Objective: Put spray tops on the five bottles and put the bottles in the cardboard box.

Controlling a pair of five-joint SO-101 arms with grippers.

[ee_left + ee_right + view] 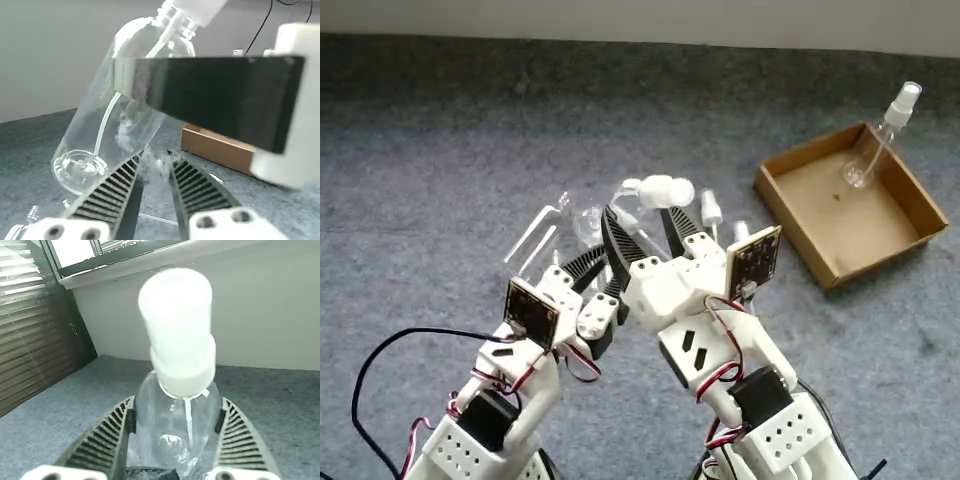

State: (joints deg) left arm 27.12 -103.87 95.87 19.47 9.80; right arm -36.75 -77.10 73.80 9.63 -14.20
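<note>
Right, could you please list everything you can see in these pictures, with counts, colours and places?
held bottle: one, clear with a white spray top, raised above the carpet in the right gripper.
boxed bottle: one, clear with a white spray top, leaning in the far corner of the cardboard box.
cardboard box: one, brown, open, far right of the arms.
loose bottles: at least one, clear, lying on the carpet ahead of the left arm; exact count unclear.
loose spray tops: at least two, white, on the carpet between the held bottle and the box.
carpet: one, grey, covering the table.
left gripper: one, black and white, just below the held bottle.
right gripper: one, black and white, shut on the held bottle.
</note>
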